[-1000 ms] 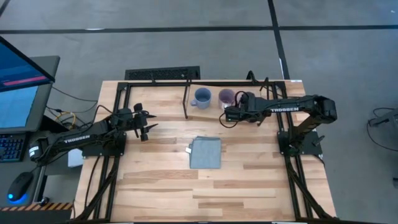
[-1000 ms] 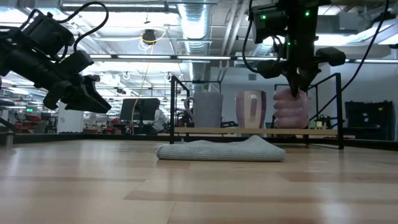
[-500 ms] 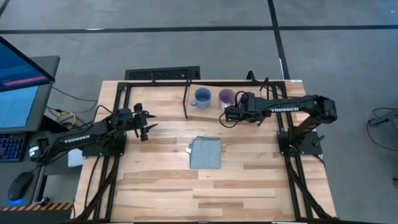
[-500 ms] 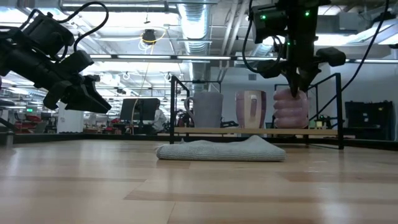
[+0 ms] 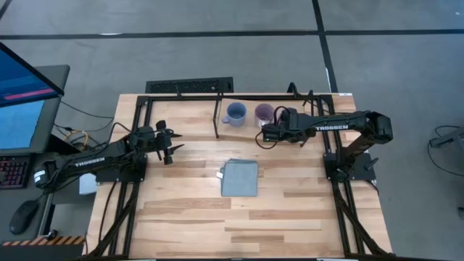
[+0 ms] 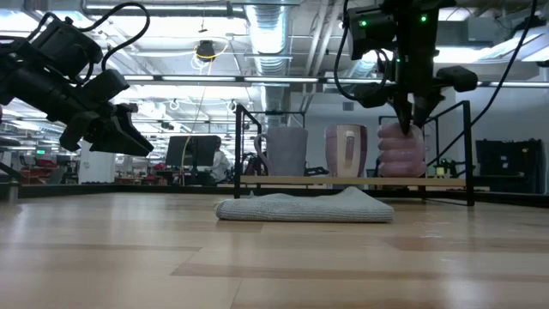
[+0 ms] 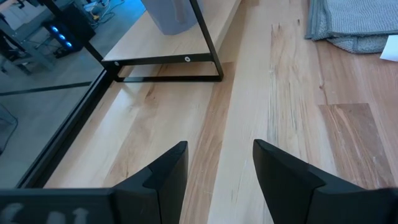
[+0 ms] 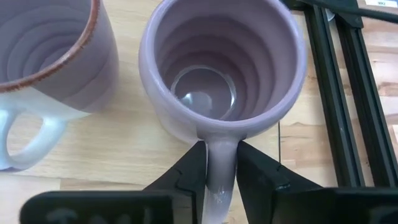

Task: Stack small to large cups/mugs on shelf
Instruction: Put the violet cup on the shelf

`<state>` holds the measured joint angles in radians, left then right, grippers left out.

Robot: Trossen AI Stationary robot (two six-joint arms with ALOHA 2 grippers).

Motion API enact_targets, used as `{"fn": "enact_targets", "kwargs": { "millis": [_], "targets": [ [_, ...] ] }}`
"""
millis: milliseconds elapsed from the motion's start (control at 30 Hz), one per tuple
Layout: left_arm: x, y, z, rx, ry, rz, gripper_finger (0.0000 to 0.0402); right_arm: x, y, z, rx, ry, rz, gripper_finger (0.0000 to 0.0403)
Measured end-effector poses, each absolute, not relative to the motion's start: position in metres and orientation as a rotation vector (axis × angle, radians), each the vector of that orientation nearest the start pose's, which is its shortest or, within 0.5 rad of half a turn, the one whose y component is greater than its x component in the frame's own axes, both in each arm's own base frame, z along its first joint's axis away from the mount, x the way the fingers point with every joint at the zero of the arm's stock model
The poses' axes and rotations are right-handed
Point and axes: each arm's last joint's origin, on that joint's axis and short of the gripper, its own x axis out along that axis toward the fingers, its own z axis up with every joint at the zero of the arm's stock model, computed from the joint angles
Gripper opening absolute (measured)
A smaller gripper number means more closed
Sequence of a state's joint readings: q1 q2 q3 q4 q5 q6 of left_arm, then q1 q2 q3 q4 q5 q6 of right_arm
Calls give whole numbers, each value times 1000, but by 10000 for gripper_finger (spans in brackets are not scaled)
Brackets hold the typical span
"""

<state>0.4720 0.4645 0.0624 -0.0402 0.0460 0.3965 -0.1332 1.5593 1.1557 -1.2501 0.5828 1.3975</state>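
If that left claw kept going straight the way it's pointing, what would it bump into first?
Probably the bare tabletop just ahead, since the open left gripper tilts downward. If it cleared that, the shelf's black frame lies next, with the blue mug behind it. Depth is hard to judge.

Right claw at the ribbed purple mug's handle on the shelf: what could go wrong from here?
1. The right claw brackets the ribbed purple mug's handle closely; lifting or twisting away could drag or tip the mug.
2. The second purple mug stands close beside it, so a sideways nudge could knock them together.
3. The shelf's black frame rod runs near the mug, leaving little room to retreat.
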Motion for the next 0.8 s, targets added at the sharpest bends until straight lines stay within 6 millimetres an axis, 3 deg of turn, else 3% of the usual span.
{"fn": "enact_targets", "kwargs": {
  "millis": [467,800],
  "targets": [
    [108,53,140,270,506,327,174,254,-50,235,657,937,-1487,153],
    [108,53,140,270,506,326,174,254,-50,234,651,944,-1482,161]
  ]
}}
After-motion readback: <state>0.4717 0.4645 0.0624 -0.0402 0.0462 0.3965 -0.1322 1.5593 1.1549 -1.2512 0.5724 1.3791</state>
